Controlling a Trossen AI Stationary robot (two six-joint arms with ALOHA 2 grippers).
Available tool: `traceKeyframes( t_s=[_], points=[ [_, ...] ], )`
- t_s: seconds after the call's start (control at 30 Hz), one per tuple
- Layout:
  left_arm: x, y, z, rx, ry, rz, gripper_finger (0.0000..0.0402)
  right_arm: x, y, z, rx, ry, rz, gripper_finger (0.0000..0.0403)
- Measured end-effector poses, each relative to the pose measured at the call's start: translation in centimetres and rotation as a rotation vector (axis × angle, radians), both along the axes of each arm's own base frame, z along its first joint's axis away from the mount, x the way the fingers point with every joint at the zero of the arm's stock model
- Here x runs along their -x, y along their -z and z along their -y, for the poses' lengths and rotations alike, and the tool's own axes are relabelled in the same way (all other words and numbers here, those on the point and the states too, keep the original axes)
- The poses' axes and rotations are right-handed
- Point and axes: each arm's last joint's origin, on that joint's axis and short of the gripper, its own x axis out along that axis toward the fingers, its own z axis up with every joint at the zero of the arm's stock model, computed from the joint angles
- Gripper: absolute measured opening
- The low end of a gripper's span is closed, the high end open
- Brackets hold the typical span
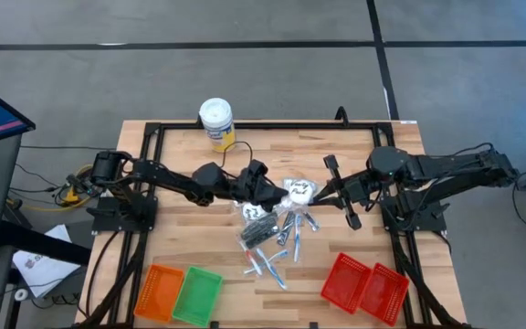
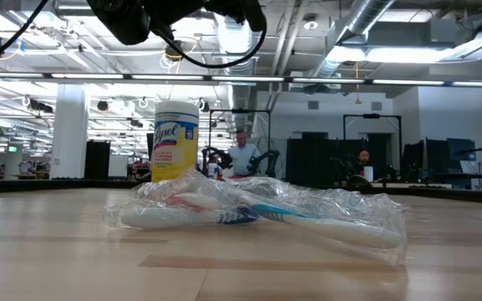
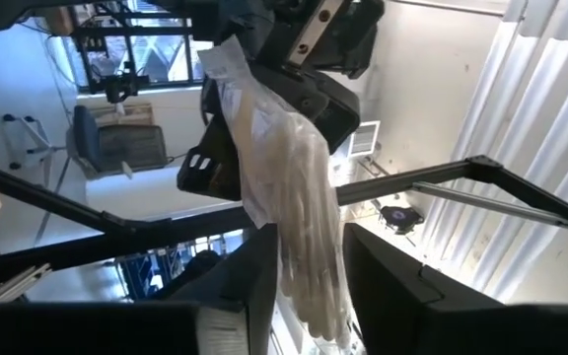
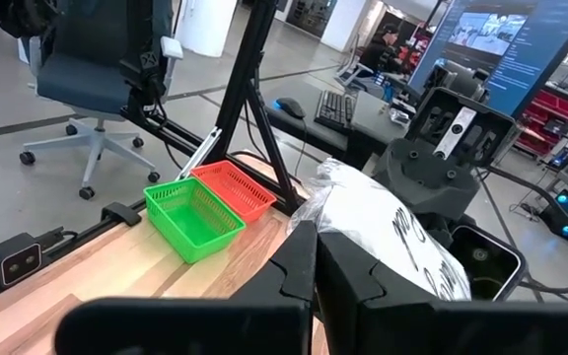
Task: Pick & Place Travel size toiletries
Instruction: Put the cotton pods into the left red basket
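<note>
Above the table centre, clear of the wood: white sachet [image 1: 298, 190] with black marks, gripped from both sides at once.

Left pincer [image 1: 270, 189]: reached in from the left base, closed narrow on the sachet. Seen in the left wrist view as two dark fingers [image 3: 260, 286] pressed to either side of the pale crinkled packet [image 3: 294, 197], with the right pincer clamped on its far end.

Right pincer [image 1: 325, 192]: reached in from the right base, likewise closed narrow on the sachet. Seen in the right wrist view [image 4: 319, 254] nearly shut, with the packet [image 4: 392, 237] bulging just beyond the fingertips and the left arm's wrist housing directly behind.

On the table, just nearer the front edge than the held sachet: loose pile of toiletries [image 1: 272, 233], silvery sticks and a dark narrow pack, a few strays trailing toward the front. Shown in the low view as wrapped toothbrushes [image 2: 258, 209] in clear film, lying flat.

At the back edge, upright, well apart from the pile: yellow canister [image 1: 215, 123] with white lid.

Along the front edge: orange basket [image 1: 158, 291] touching green basket [image 1: 196, 295] on the left; two red baskets [image 1: 365, 285] side by side on the right.
</note>
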Motion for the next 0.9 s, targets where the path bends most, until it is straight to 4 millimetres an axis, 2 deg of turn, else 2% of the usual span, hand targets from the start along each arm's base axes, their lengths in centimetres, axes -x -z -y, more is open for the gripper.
traceKeyframes(
  t_s=[0.43, 0.67, 0.9],
  points=[
    [-0.02, 0.10, 0.06, -0.027, 0.013, -0.005, 0.0055, 0.00, 0.06, 0.00, -0.015, 0.002, -0.011, 0.0000],
    [-0.03, 0.11, 0.06, -0.036, 0.007, -0.004, 0.0017, -0.03, 0.04, 0.15, -0.211, 0.040, -0.077, 0.0000],
    [-0.02, 0.10, 0.06, -0.046, 0.002, -0.001, 0.0019, -0.03, 0.03, 0.14, -0.390, 0.068, -0.139, 0.0000]
  ],
)
